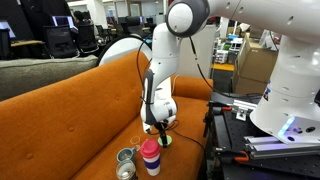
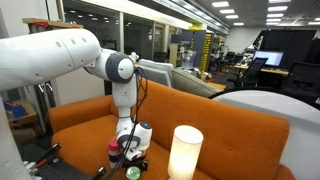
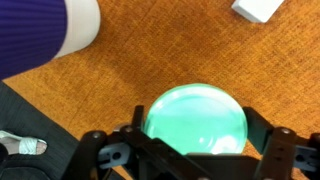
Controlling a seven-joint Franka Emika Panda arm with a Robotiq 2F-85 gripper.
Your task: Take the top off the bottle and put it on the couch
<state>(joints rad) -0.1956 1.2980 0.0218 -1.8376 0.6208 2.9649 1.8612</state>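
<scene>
My gripper (image 3: 197,135) is shut on a round, glossy green top (image 3: 196,120), with one finger on each side of it. It holds the top low over the orange couch seat (image 3: 150,55). In both exterior views the gripper (image 1: 160,130) (image 2: 130,155) points down at the seat, and the green top shows just under it (image 1: 166,141) (image 2: 132,172). The bottle (image 1: 150,156), pink and purple with a ribbed body, stands upright on the seat beside the gripper. It also shows at the upper left of the wrist view (image 3: 45,30).
A metal cup (image 1: 126,158) and a small tin (image 1: 125,172) lie on the seat next to the bottle. A white cylinder (image 2: 185,152) stands in the foreground. A small white object (image 3: 255,8) lies on the couch. A black table (image 1: 235,125) stands beside the couch.
</scene>
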